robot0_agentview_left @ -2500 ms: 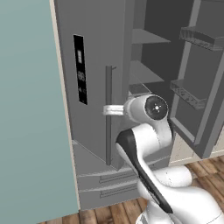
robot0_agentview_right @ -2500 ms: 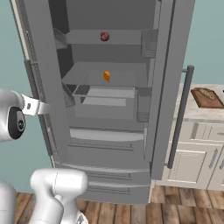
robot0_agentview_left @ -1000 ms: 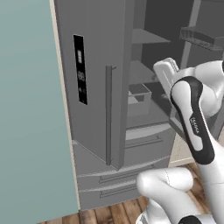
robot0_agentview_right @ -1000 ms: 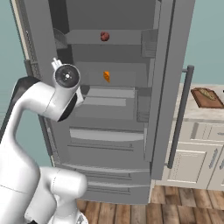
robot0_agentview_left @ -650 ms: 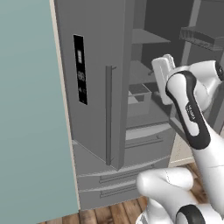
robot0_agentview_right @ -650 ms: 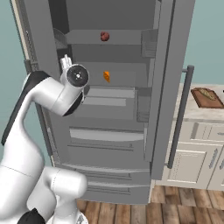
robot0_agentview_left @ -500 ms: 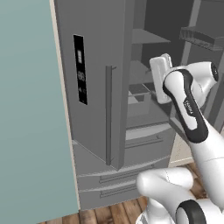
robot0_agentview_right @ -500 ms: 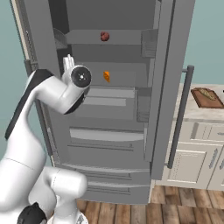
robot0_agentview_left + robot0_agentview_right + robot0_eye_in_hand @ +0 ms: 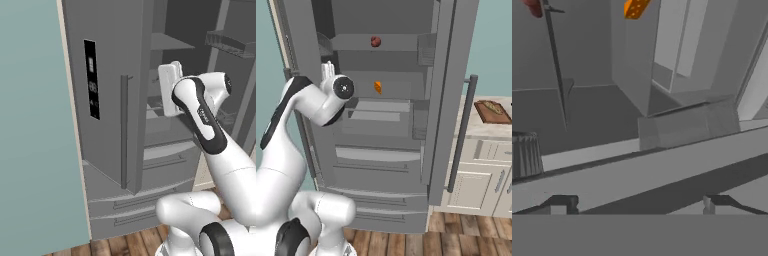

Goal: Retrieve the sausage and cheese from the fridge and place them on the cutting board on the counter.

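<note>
The gripper (image 9: 637,202), jaws spread apart and holding nothing, sits at the open fridge (image 9: 381,150). Inside the fridge, the sausage (image 9: 375,41) lies on the upper shelf, the cheese (image 9: 378,87) below it. Right of the fridge, the cutting board (image 9: 491,111) rests on the counter (image 9: 476,129).

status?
Hand open, empty, facing into the open fridge. Sausage on upper shelf, cheese on the shelf below, both untouched. Nothing between hand and shelves.

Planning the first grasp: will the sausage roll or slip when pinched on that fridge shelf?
The sausage looks small and rounded, so it probably rolls if nudged. Its smooth skin may slip. The open pincer looks wide enough to straddle it.
</note>
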Motion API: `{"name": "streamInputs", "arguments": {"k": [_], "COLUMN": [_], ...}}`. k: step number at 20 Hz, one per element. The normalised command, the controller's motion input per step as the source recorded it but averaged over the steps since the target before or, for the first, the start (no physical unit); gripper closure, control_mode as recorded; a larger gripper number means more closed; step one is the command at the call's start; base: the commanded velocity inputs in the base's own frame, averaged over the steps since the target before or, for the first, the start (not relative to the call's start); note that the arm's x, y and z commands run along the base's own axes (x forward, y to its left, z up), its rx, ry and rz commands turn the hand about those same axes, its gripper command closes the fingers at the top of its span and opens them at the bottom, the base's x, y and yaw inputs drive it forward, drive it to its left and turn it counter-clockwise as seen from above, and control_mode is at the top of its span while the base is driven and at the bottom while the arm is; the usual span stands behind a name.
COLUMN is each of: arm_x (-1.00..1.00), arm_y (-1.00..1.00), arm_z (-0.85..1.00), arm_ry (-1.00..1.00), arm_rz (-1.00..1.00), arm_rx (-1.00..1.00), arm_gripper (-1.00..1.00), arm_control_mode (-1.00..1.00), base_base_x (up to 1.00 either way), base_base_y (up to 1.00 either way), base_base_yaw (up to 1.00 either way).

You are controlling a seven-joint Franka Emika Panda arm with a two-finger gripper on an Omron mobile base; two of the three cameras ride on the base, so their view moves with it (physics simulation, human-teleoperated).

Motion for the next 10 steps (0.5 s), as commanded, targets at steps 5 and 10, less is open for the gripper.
{"name": "streamInputs", "arguments": {"k": [5,10], "arm_x": [0.00,-0.07], "arm_y": [0.39,0.23], "arm_z": [0.00,0.00], "arm_ry": [0.00,0.00], "arm_rz": [0.06,0.10], "arm_rx": [0.00,0.02], "arm_gripper": [-1.00,-1.00], "arm_control_mode": [-1.00,-1.00], "base_base_x": [0.00,0.00], "base_base_y": [0.00,0.00], "base_base_yaw": [0.00,0.00]}}
